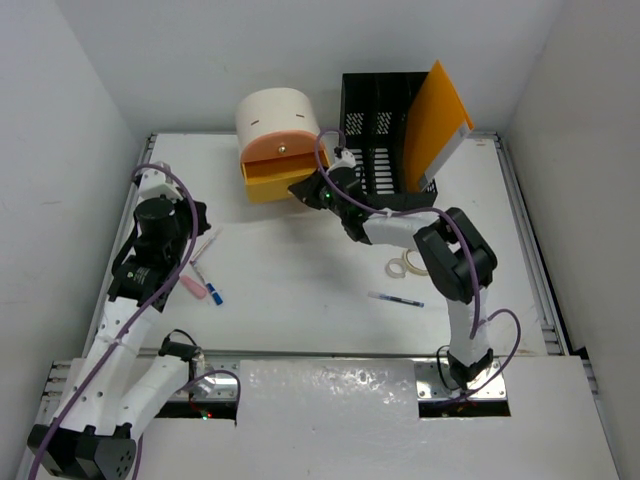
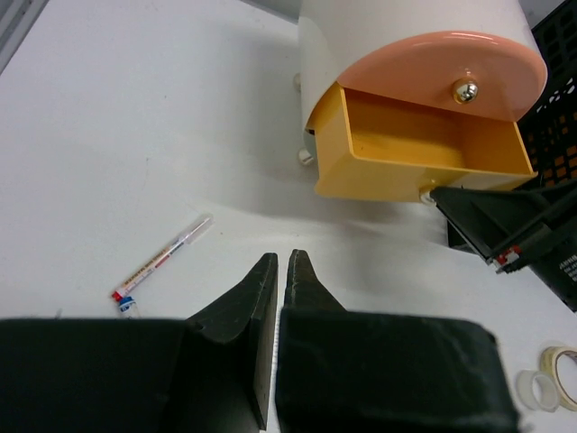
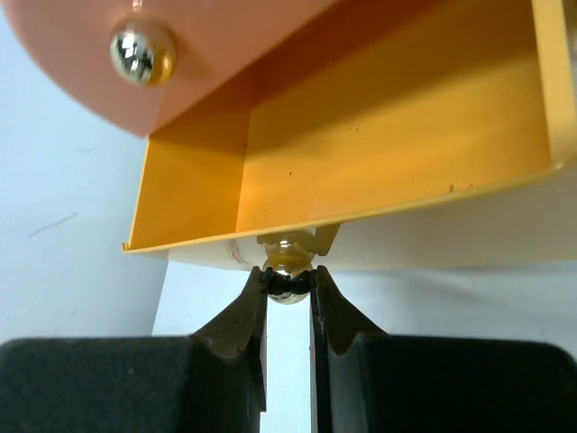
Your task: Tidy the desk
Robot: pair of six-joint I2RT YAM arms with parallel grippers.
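Observation:
On the white desk [image 1: 300, 310] stands a round white drawer unit [image 1: 275, 112] with a peach upper drawer front [image 2: 451, 68]. Its yellow lower drawer [image 1: 268, 180] [image 2: 424, 144] [image 3: 361, 135] is pulled out and looks empty. My right gripper [image 1: 305, 190] [image 3: 288, 280] is shut on that drawer's shiny metal knob [image 3: 288, 269], fingertips on either side of the ball. My left gripper [image 1: 200, 218] [image 2: 281, 262] hovers shut and empty over the left of the desk, pointing toward the drawer unit.
A white pen [image 1: 205, 245] [image 2: 162, 257], a pink marker [image 1: 193, 288] and a blue-tipped pen [image 1: 210, 287] lie at the left. Another pen [image 1: 397, 299] and tape rolls [image 1: 408, 264] [image 2: 550, 379] lie right of centre. A black crate [image 1: 385, 130] holding an orange folder [image 1: 435, 125] stands at the back right.

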